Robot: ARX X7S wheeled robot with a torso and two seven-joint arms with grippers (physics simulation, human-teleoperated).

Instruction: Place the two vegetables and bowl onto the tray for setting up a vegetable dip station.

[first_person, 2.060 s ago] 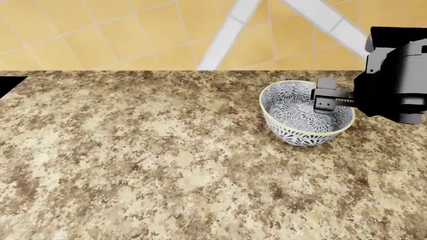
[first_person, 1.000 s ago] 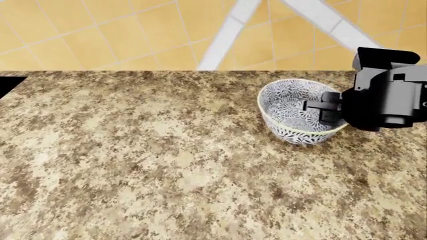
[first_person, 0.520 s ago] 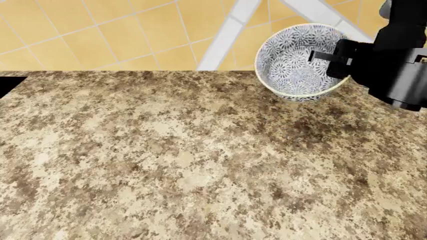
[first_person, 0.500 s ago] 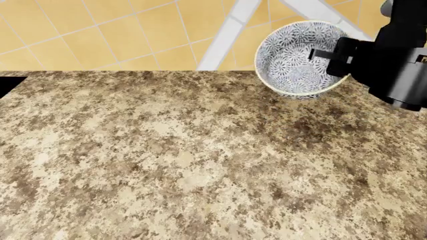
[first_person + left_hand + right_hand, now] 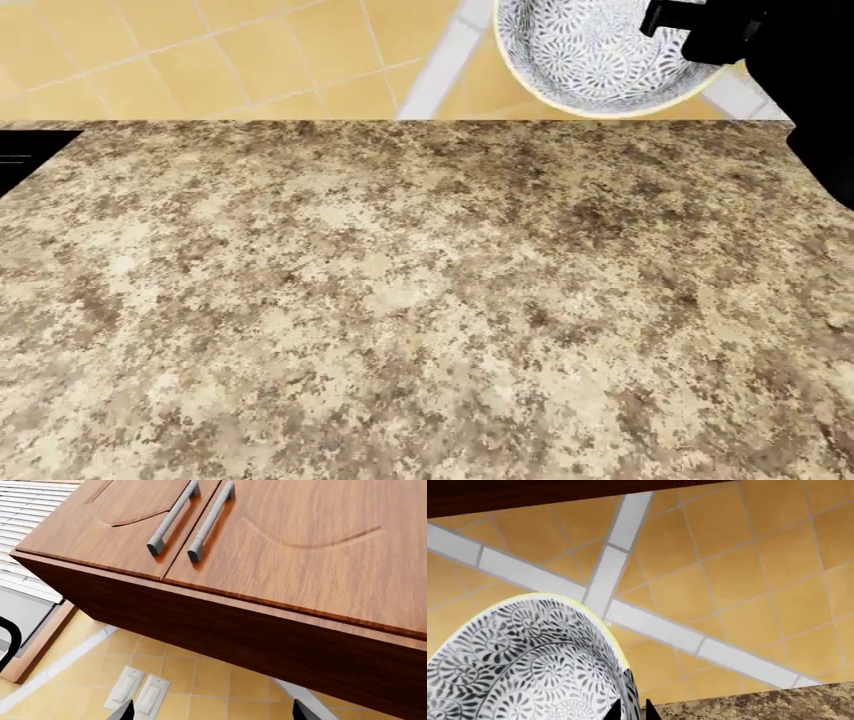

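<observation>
Speckled brown granite countertop (image 5: 400, 300), orange tiled wall (image 5: 200, 60) behind | my right gripper (image 5: 630, 707) pinches the rim of the round blue-patterned ceramic bowl (image 5: 594, 55), held above the counter's far edge | left gripper: only fingertips visible, spread apart, facing wooden cabinet (image 5: 267, 545).

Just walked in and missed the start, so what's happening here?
The robot's right tool is clamped on the rim of the patterned bowl and holds it up in the air above the far edge of the granite counter, in front of the tiled wall. No tray, cucumber or carrot shows in any view, so the bowl is not yet placed. The left wrist camera looks up at wooden wall cabinets; that tool's state can't be told.
</observation>
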